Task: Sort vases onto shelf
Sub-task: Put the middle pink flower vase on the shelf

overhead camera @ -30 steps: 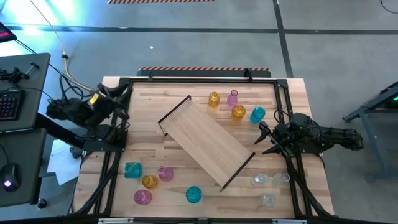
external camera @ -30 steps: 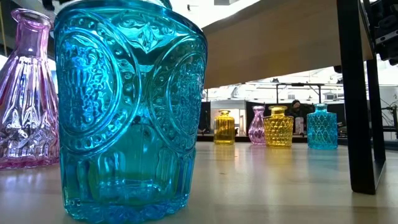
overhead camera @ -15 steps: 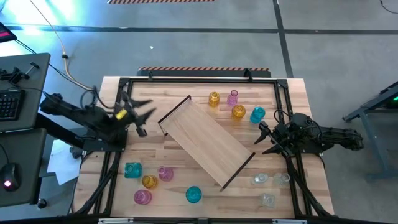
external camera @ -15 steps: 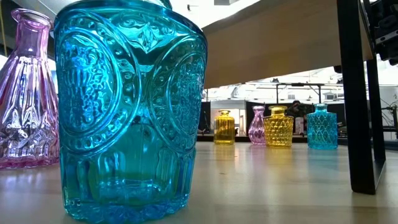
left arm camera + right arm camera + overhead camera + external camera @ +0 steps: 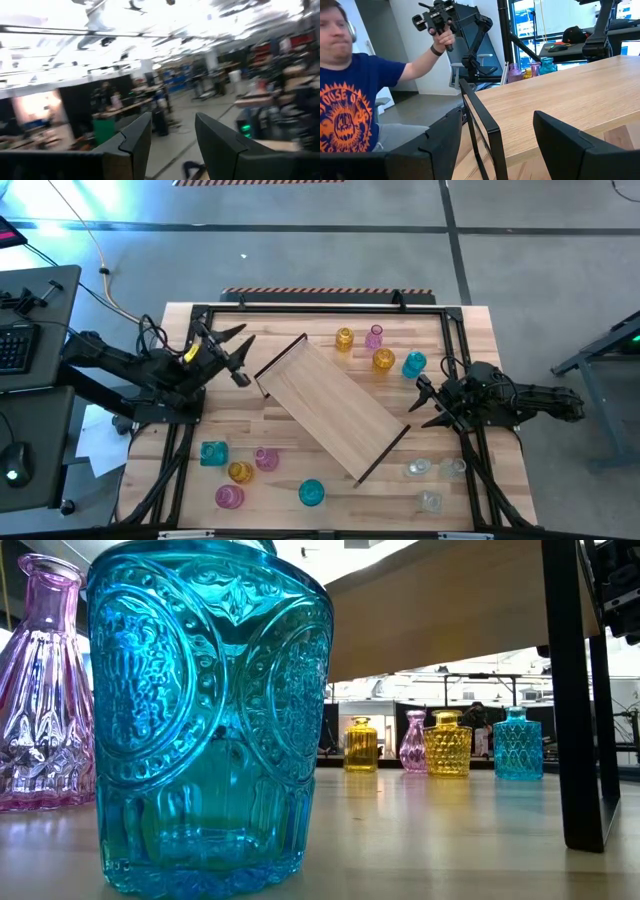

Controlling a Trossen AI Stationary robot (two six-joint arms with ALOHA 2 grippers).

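The shelf [image 5: 330, 408] is a light-wood board lying slantwise across the table's middle, standing on its dark end pieces [image 5: 575, 690]. Vases stand upright on the tabletop. Yellow [image 5: 344, 339], pink [image 5: 374, 335], yellow [image 5: 383, 360] and teal [image 5: 414, 364] ones are at the far side. Teal [image 5: 213, 453], yellow [image 5: 240, 472], pink [image 5: 266, 459], pink [image 5: 230, 497] and teal [image 5: 312, 493] ones are at the near left. Three clear ones [image 5: 431, 501] are at the near right. My left gripper [image 5: 238, 352] hovers open just left of the shelf's far-left end. My right gripper [image 5: 424, 402] waits open at the shelf's right side.
A dark metal frame [image 5: 320, 308] runs round the table's edges. In the right wrist view a person [image 5: 350, 100] sits beyond the table's left side, one hand raised with a dark handle [image 5: 440, 20]. A desk with a keyboard [image 5: 15, 345] stands left of the table.
My left gripper has swung from the table's left edge toward the right, up to the shelf's far-left end, rolling about its own axis as it went. Its fingers have stayed open. The shelf, the vases and my right arm have kept still.
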